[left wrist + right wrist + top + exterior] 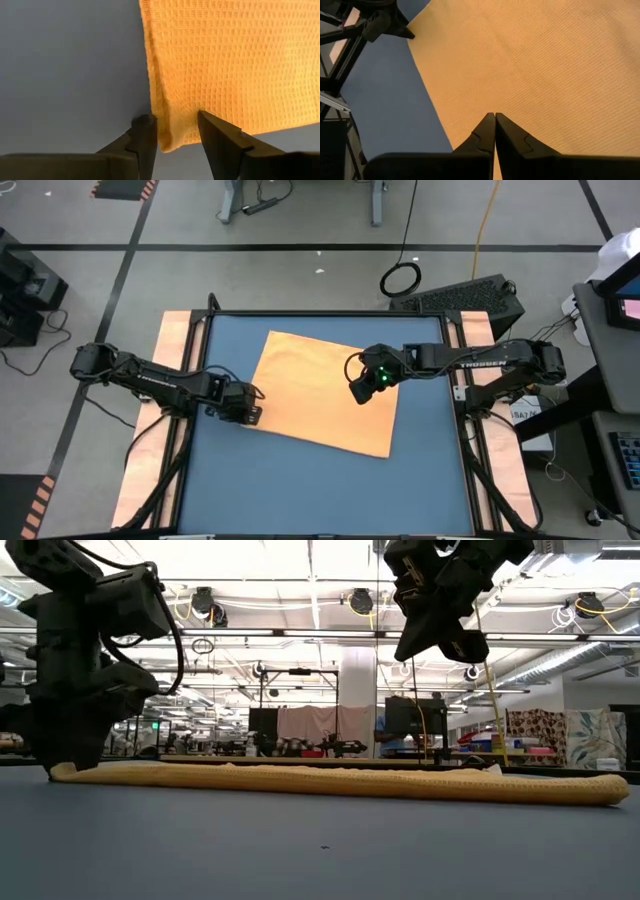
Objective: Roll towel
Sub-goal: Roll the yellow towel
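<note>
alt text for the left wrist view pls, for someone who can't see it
The left gripper sits open at a corner of the orange-yellow waffle-weave towel, one dark finger on each side of the towel's corner tip. The towel lies flat on the blue-grey table and fills most of the picture beyond the fingers.

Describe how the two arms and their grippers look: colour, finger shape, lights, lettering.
Both arms are dark, jointed links with black cables trailing from their bases. The left gripper has two dark, tapering fingers with stepped notches on their outer edges. The right gripper has the same notched, pointed fingers. A green light glows on the right wrist in the high view, and pale lettering runs along that forearm, too small to read.
</note>
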Robot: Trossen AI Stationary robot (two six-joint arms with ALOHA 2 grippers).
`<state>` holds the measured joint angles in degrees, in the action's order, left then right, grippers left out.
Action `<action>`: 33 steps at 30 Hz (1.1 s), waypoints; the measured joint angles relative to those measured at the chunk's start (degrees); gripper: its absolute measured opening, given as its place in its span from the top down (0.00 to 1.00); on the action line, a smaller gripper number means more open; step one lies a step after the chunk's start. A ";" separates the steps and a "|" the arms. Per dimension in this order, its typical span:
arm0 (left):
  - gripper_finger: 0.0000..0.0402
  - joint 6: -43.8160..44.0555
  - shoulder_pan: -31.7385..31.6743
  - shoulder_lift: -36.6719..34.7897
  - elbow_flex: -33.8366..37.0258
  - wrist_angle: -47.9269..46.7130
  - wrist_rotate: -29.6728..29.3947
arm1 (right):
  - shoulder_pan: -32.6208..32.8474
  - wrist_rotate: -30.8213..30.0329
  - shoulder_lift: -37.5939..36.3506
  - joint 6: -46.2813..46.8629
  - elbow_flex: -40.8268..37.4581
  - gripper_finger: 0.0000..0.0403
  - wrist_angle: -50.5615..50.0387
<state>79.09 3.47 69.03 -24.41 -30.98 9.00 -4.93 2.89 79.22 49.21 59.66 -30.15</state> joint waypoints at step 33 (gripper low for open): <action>1.00 -29.07 5.26 0.92 -13.33 -19.66 -12.40 | -12.70 5.94 8.86 -3.21 0.02 0.99 10.97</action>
<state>50.01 8.73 69.95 -37.74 -50.64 -3.40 -17.63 8.82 88.08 46.01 59.68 -19.18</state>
